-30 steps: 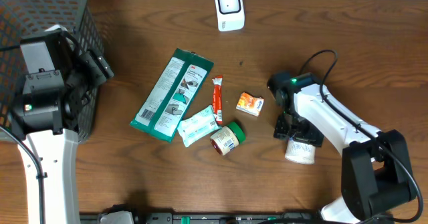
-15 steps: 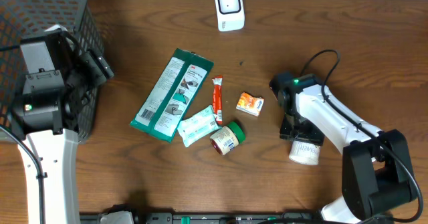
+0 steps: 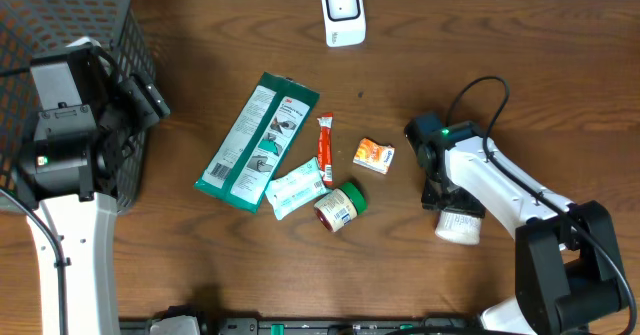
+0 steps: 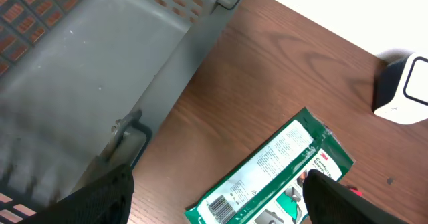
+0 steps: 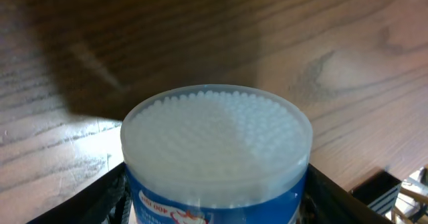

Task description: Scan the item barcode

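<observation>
White swab tub (image 5: 215, 154) pinched by right jaws, swabs visible only from wrist, left jaws spread.

The basket (image 3: 75, 20) sat far left, the scanner (image 3: 343, 13) at the back. The packet (image 3: 255, 145), jar (image 3: 338, 208) and small box (image 3: 374, 155) lay in the middle, the tub (image 3: 455, 231) right of them.

We see two arms. The left arm (image 3: 65, 240) is white with a chunky black head. The right arm (image 3: 495, 180) is white with black joints, a green light (image 3: 437, 129) and a looping black cable (image 3: 480, 87).
</observation>
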You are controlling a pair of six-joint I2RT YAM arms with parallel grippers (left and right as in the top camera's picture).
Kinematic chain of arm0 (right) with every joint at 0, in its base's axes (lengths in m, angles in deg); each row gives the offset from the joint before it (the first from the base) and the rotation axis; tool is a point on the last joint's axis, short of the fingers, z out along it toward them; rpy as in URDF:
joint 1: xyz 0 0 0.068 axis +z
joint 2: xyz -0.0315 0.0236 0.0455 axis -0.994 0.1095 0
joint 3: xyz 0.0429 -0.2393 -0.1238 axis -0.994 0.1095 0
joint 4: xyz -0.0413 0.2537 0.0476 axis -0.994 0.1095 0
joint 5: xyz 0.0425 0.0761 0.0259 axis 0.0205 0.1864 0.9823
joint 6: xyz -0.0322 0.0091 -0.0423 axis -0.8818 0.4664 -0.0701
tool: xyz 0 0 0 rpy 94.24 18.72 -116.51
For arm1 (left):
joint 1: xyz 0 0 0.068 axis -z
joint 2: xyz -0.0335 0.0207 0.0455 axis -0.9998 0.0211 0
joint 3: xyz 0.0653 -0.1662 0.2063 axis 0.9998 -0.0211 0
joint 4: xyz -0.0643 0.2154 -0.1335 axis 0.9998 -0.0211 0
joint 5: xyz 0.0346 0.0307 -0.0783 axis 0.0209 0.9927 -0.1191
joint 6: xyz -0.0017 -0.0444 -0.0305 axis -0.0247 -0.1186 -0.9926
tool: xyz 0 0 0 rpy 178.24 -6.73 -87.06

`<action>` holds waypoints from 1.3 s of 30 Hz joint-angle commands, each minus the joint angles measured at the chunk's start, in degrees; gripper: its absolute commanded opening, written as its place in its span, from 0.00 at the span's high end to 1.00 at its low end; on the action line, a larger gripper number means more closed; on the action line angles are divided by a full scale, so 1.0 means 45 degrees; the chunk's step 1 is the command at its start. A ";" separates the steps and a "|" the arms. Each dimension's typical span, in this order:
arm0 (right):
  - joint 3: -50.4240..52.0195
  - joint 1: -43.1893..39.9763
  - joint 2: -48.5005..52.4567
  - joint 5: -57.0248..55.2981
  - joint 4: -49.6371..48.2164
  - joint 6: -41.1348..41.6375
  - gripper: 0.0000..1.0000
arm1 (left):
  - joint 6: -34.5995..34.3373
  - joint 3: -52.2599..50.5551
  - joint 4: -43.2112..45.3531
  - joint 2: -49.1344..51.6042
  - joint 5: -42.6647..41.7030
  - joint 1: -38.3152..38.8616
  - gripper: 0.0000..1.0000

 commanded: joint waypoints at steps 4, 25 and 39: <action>0.0374 -0.0238 0.0452 0.2103 -0.1127 -0.0549 0.41 | 0.0117 0.0141 -0.0044 -0.0024 0.0165 -0.0102 0.17; 0.0010 -0.1462 0.0437 0.4779 -0.4425 -0.4726 0.14 | 0.0117 0.0141 -0.0044 -0.0024 0.0165 -0.0102 0.17; -0.2259 -0.1515 0.0437 0.4643 -0.1627 -0.4391 0.11 | 0.0117 0.0141 -0.0044 -0.0024 0.0165 -0.0102 0.17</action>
